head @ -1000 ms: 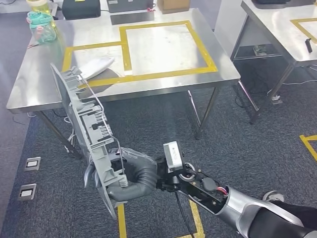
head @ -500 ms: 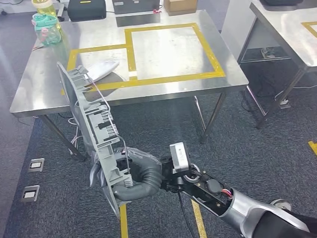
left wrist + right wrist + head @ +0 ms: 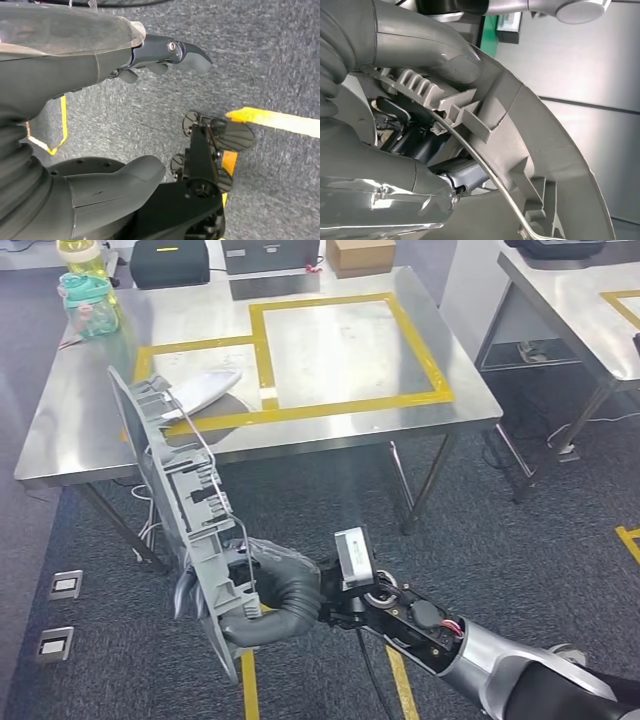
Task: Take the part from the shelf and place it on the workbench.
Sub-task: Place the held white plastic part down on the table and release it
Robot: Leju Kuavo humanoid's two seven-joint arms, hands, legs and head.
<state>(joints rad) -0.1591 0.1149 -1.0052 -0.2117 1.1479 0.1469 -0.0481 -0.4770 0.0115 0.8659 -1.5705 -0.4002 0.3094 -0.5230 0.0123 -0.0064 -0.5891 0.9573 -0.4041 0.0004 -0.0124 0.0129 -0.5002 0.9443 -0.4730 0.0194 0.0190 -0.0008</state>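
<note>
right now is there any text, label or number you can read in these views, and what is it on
None can be read.
The white module at the right hand's wrist: marks too small.
The green sign behind the grey part: too blurred.
The black case: yellow mark, unreadable.

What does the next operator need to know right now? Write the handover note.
Right hand: grips the lower end of the long grey plastic part, held tilted above the carpet, short of the workbench.
Left hand: holds nothing, fingers apart, hanging over the carpet.
Done: part is off the shelf and in hand.
Left: close in on the steel workbench, where a white object already lies in the left yellow-taped box, set the part down and release.
</note>
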